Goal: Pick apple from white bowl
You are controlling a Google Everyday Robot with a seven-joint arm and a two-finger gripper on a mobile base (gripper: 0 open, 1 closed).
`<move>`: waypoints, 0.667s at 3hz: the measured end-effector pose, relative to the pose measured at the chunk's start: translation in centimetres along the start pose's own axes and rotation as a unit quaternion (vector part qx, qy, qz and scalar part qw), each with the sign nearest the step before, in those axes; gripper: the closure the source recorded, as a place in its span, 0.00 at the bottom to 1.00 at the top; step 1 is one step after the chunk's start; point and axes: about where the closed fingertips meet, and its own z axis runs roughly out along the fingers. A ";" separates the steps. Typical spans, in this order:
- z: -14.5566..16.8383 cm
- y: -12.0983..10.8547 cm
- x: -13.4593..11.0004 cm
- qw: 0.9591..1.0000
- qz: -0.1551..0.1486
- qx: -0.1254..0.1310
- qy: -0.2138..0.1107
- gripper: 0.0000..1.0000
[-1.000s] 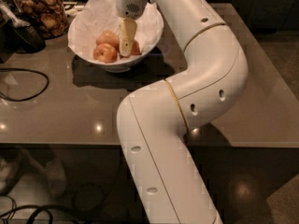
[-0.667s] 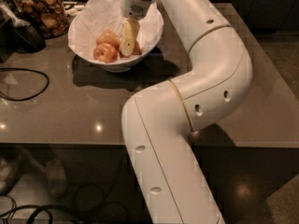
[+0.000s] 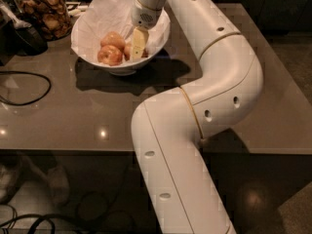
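The white bowl (image 3: 92, 61) lined with crumpled white paper stands at the back left of the brown table. Three reddish-orange apples lie in it: one at the front left (image 3: 110, 55), one behind it (image 3: 113, 39), and one on the right (image 3: 127, 52), partly hidden by my gripper. My gripper (image 3: 138, 47) reaches down into the bowl from above. Its pale yellow finger (image 3: 139, 42) stands right against the right-hand apple. The second finger is hidden behind the first.
A glass jar of brown snacks (image 3: 45, 11) stands behind the bowl at the left. A dark object (image 3: 19, 39) and a black cable (image 3: 29, 89) lie on the table's left side. My white arm (image 3: 214, 82) crosses the table's right half.
The view has not shifted, and the bowl sits at the same place in the frame. My gripper stays down in the bowl at the right-hand apple.
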 end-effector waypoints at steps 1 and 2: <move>1.2 0.0 0.6 1.000 0.009 -0.009 0.000 0.00; 2.2 0.1 0.7 1.000 0.011 -0.017 0.003 0.10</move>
